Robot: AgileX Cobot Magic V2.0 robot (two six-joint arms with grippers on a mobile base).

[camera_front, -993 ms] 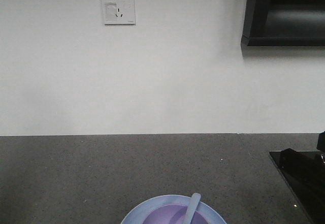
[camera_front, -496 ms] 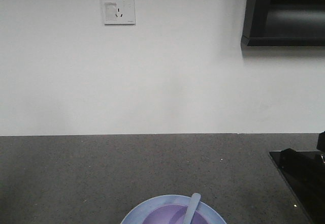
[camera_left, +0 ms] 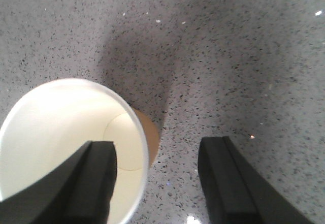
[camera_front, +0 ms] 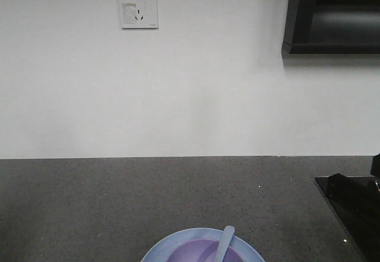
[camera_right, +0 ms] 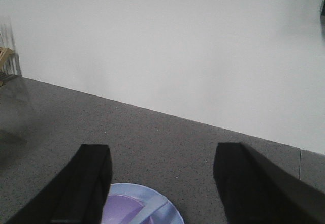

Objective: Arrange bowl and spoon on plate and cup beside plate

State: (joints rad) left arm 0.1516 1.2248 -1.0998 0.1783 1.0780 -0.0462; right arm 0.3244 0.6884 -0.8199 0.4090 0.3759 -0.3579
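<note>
Worktop point(camera_front: 119, 202): dark grey speckled stone, matte, butted against a plain white wall point(camera_front: 190, 95).

Plate point(camera_front: 155, 248): round, light blue, shallow rim, seen at the worktop's near edge, cut off by the frame bottom. Lavender bowl point(camera_front: 190, 252) is seated on it, smooth and matte; only the far part is visible. Pale bluish spoon point(camera_front: 224, 244), thick handle, is leaned in the bowl; its scoop is hidden.

Cup point(camera_left: 66, 132): paper, white inside, rolled rim, tan outside, upright on the worktop; position relative to the plate cannot be told.

Left gripper point(camera_left: 157, 181): fingers spread, one inside the cup rim, one outside; contact unclear.

Right gripper point(camera_right: 162, 193): fingers spread wide, nothing held, held up to the right of the plate.
</note>
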